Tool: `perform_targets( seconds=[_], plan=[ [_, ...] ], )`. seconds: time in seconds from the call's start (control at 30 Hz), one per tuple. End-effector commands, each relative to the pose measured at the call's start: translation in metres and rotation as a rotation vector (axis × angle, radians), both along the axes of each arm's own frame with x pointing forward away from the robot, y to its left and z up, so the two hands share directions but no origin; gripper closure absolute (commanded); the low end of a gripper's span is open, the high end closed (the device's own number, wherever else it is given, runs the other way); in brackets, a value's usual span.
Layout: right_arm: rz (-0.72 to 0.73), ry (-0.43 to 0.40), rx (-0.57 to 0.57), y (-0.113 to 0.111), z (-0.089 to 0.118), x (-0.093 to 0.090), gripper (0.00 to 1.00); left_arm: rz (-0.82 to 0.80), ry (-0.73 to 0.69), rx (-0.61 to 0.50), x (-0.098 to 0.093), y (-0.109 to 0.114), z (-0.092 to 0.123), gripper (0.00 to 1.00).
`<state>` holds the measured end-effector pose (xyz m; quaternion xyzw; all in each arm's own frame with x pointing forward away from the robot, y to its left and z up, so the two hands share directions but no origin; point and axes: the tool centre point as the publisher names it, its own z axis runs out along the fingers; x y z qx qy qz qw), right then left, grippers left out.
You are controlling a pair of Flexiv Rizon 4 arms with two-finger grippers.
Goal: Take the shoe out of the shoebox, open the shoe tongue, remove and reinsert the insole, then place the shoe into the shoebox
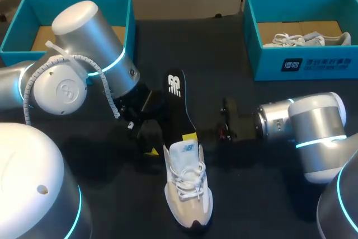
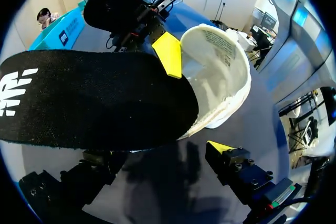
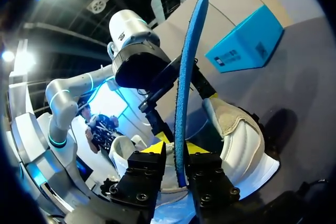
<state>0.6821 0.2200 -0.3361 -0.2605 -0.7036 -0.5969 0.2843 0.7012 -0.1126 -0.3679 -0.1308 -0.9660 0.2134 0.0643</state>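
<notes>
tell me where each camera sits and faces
Head view: above and behind, looking down on the dark table; left arm and right arm both show.
Left wrist view: on the left arm, facing along the open left gripper toward the white mesh sneaker.
Right wrist view: on the right arm, facing along the right gripper, part open around the flat black foam insole, toward the left arm.
Shared: all three show the sneaker and insole.

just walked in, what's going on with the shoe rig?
The right gripper is part open around the black insole. One end of the insole sits at the heel opening of the white shoe, which lies on the table. The left gripper is beside the heel, its fingers open and holding nothing. Whether the insole is coming out or going back in cannot be told from this moment.
</notes>
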Motion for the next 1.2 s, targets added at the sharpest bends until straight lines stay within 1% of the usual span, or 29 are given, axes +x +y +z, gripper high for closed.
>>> perform_targets(
  seconds=[0.03,0.2,0.3,0.53,0.8,1.2],
  plan=[
    [0.003,0.000,-0.004,0.000,0.000,0.001,0.76,0.001,-0.002,0.004,-0.001,-0.001,0.001,0.00],
    [-0.003,-0.005,-0.004,-0.004,0.001,0.000,0.75,0.001,-0.002,0.004,-0.001,-0.001,0.001,0.00],
    [-0.007,-0.010,-0.005,-0.006,0.003,0.000,0.72,0.001,-0.002,0.004,-0.001,-0.001,0.001,0.00],
    [0.011,-0.023,-0.005,-0.002,0.007,0.007,0.68,0.001,-0.002,0.004,-0.001,-0.001,0.001,0.00],
    [0.032,-0.037,-0.010,0.000,0.013,0.014,0.67,0.001,-0.002,0.004,-0.001,-0.001,0.001,0.00],
    [0.058,-0.065,-0.015,0.003,0.023,0.017,0.66,0.001,-0.002,0.004,-0.001,-0.001,0.001,0.00]
  ],
)
